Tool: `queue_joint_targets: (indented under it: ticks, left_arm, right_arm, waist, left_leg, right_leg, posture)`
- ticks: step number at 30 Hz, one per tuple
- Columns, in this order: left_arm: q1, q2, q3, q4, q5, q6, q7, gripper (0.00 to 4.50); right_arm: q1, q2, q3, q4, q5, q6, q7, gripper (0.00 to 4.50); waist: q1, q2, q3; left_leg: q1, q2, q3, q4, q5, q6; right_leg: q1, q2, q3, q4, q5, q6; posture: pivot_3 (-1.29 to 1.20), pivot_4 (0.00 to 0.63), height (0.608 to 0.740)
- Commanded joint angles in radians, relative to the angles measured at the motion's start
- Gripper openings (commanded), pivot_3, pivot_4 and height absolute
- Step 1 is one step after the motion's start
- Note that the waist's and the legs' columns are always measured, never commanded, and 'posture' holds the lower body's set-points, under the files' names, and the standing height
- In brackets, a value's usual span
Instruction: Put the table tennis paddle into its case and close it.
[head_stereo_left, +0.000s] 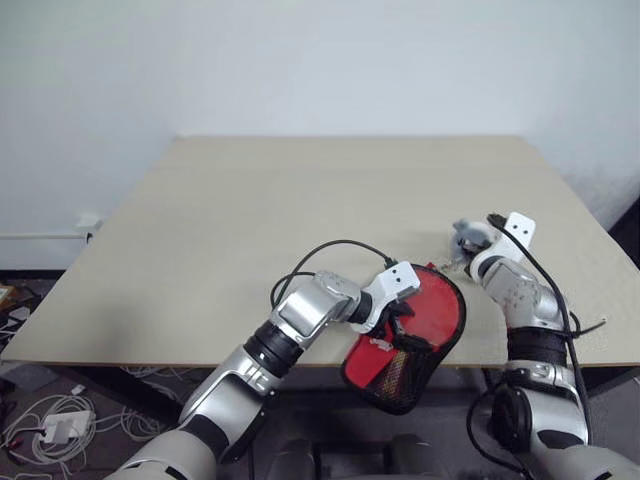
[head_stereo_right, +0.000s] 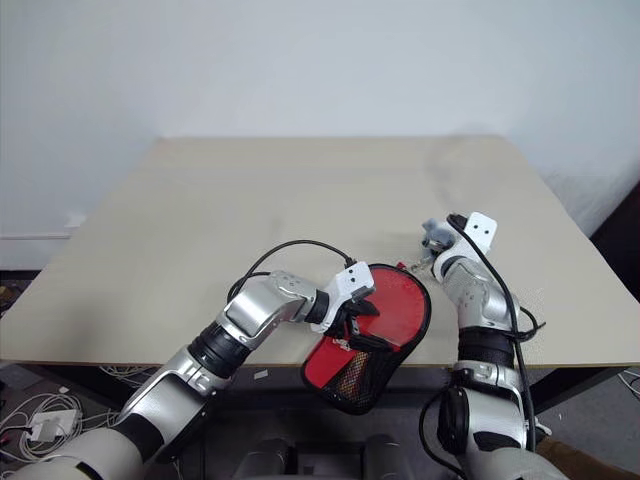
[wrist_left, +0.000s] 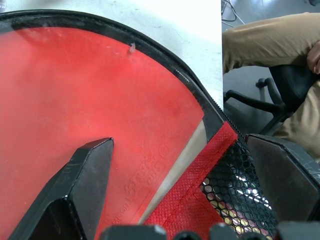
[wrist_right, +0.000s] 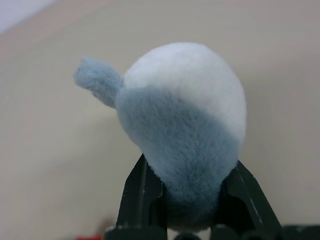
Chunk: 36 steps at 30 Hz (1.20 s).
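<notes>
So the bright-red round-faced table tennis paddle (wrist_left: 75, 100) is already sitting inside the soft paddle-shaped zip case (head_stereo_left: 405, 345) with the clear window, red lower panel and black mesh. You can see the rubber face right through the window in the left wrist view. The case hangs half off the near edge of the pale wooden table (head_stereo_left: 300, 200), mesh end dangling in the air, round end resting on the tabletop.

The left gripper (head_stereo_left: 398, 325) has its two black fingers spread wide, straddling the case around the red panel, one finger (wrist_left: 75, 190) over the window and the other by the mesh. My guess is it's bracing the pouch so it doesn't slide while the zip gets pulled.

The right gripper (head_stereo_right: 432, 240) is pinched onto a small fluffy grey-and-white plush charm (wrist_right: 182, 130), up beside the far-right rim of the case. That fuzzy thing is probably the zipper pull, which would explain the grip there, though I can't actually see its link to the zip. How far the zip is closed, can't tell.
</notes>
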Motion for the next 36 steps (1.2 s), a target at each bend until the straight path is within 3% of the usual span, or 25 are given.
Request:
queue_joint_targets:
  ticks: [1, 8, 24, 36]
  left_arm:
    - [0.036, 0.023, -0.018, 0.071, 0.036, 0.049, 0.034, 4.5]
    - [0.032, 0.012, -0.013, 0.087, 0.035, 0.041, 0.036, 4.5]
    - [0.01, -0.008, -0.017, 0.133, 0.039, 0.013, 0.024, 4.5]
    - [-0.001, -0.02, -0.029, 0.154, 0.04, 0.006, 0.0, 4.5]
  right_arm:
    - [0.025, -0.046, -0.053, -0.191, 0.035, 0.063, -0.025, 0.59]
    - [0.151, -0.063, -0.153, -0.428, 0.116, 0.239, -0.065, 0.59]
    - [0.451, 0.105, -0.267, -0.855, 0.216, 0.475, -0.172, 0.59]
    - [0.706, -0.006, -0.243, -1.115, 0.366, 0.564, 0.027, 0.59]
  waist:
    - [0.0, 0.0, 0.0]
    - [0.017, 0.0, 0.0]
    - [0.021, 0.0, -0.002]
    - [0.04, -0.001, -0.002]
  left_leg:
    - [0.0, 0.0, 0.0, 0.0, 0.0, 0.0]
    - [0.0, 0.0, 0.0, 0.0, 0.0, 0.0]
    - [0.0, 0.0, 0.001, 0.0, 0.0, 0.0]
    - [0.0, 0.0, 0.001, 0.0, -0.001, 0.0]
  right_leg:
    - [0.0, 0.0, 0.0, 0.0, 0.0, 0.0]
    - [0.0, 0.0, 0.0, 0.0, 0.0, 0.0]
    - [0.0, -0.001, 0.0, -0.001, -0.002, -0.003]
    - [-0.002, -0.002, 0.0, -0.004, -0.003, -0.003]
  posture:
    - [0.0, 0.0, 0.74]
    - [0.0, 0.0, 0.74]
    - [0.0, 0.0, 0.74]
    - [0.0, 0.0, 0.74]
